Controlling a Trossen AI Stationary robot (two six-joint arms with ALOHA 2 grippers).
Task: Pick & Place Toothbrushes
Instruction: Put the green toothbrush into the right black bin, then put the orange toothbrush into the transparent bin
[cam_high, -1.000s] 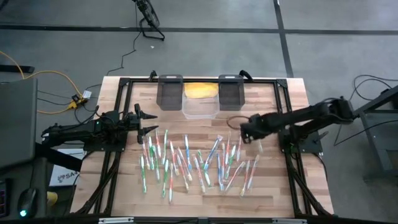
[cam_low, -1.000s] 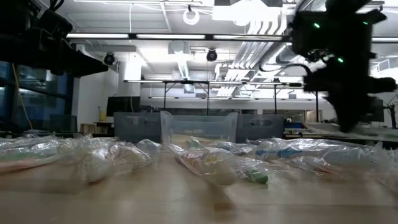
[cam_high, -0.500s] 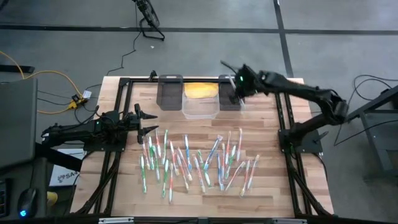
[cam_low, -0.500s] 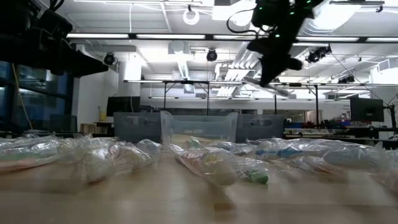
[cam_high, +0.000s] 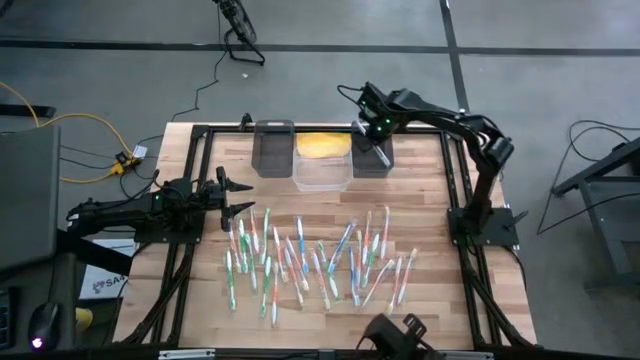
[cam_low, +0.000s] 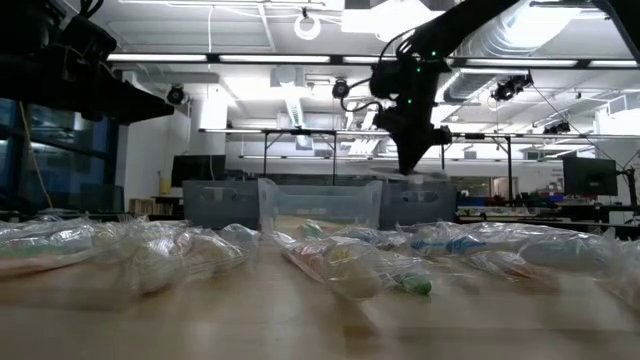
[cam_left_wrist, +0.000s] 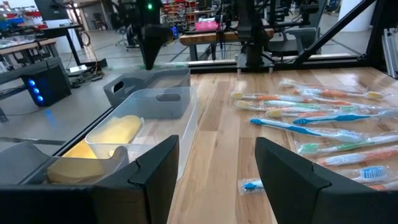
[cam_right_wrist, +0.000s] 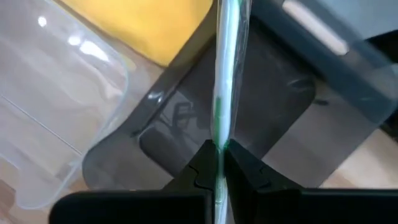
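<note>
Several wrapped toothbrushes (cam_high: 310, 262) with green, blue, red and white handles lie scattered on the near half of the wooden table. My right gripper (cam_high: 377, 138) hangs over the right dark bin (cam_high: 371, 158) at the far edge, shut on one green-and-white toothbrush (cam_right_wrist: 225, 74) in a clear wrapper. The low view shows it (cam_low: 410, 160) above the bins. My left gripper (cam_high: 236, 196) waits level at the table's left side, open (cam_left_wrist: 217, 180) and holding nothing. My right gripper pinches the wrapped toothbrush between its two fingers, at a green stretch of the handle (cam_right_wrist: 219, 142). The fingers come steeply from above. The toothbrush sticks out past the fingertips and hangs clear above the floor of the right dark bin (cam_right_wrist: 261, 81).
Three bins stand in a row at the far edge: a left dark bin (cam_high: 272, 150), a clear bin (cam_high: 322, 172) and the right dark one. A yellow thing (cam_high: 322, 146) lies in the clear bin. A dark object (cam_high: 392, 334) juts in at the near edge.
My right gripper has risen from the right end of the toothbrush spread. It swung toward the table's far edge and rolled its wrist, carrying the toothbrush clear of the table. It now hangs over the right dark bin. A dark object has appeared at the near edge.
</note>
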